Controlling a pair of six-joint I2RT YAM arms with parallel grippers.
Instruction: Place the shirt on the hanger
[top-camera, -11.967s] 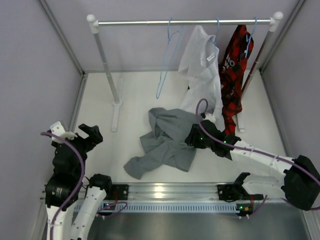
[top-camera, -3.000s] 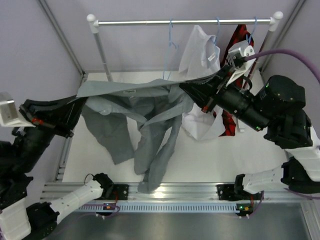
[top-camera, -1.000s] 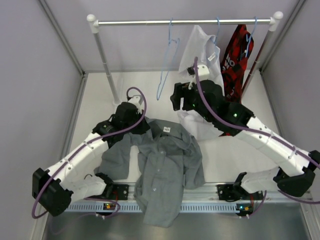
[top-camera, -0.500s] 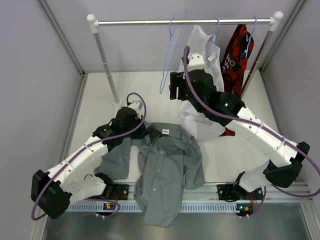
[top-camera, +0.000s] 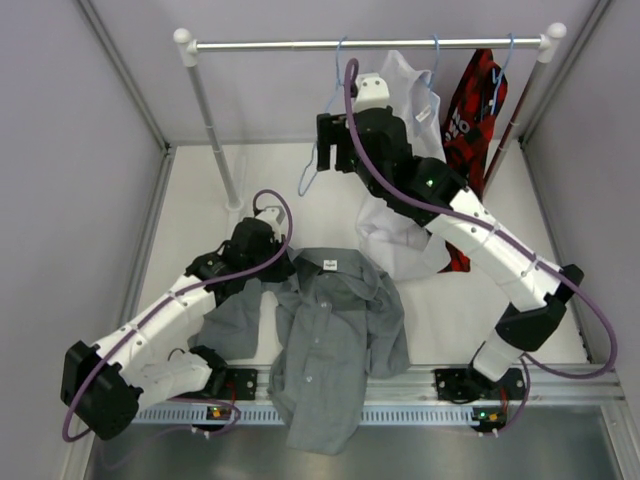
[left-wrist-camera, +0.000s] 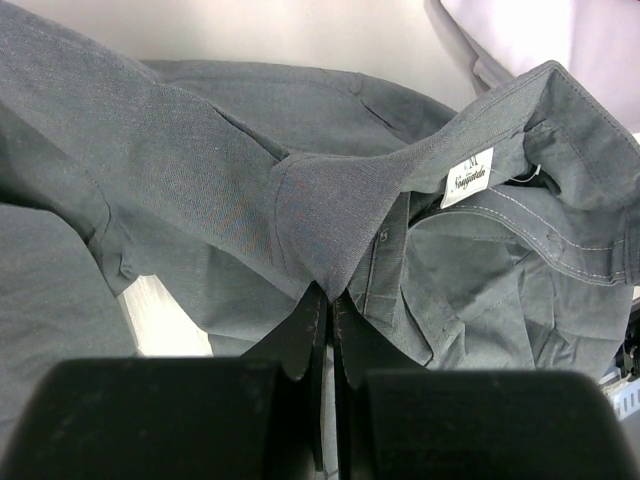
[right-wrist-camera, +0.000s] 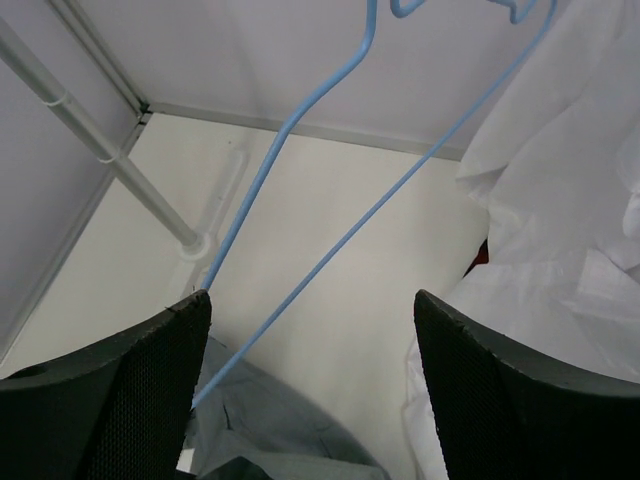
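Grey shirt (top-camera: 330, 340) lies spread at 6 o'clock on your white desk (top-camera: 190, 210), hem over the near edge. Your left tool (left-wrist-camera: 325, 312) is pinched tight on fabric beside the collar (left-wrist-camera: 560, 110). The light-blue hanger (right-wrist-camera: 246, 205) hangs from the rail (top-camera: 270, 44) at 12, between your right tool's (right-wrist-camera: 312, 300) spread fingers (right-wrist-camera: 110, 390). A white shirt (top-camera: 400, 110) and a red shirt (top-camera: 470, 100) crowd it at 1. Lilac walls (top-camera: 80, 200) all round.

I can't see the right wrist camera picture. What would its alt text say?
The right pincer stands open, and the thin light-blue hanger shows between its two black fingers. A white shirt hangs at the right edge, and a bit of the grey shirt lies below.
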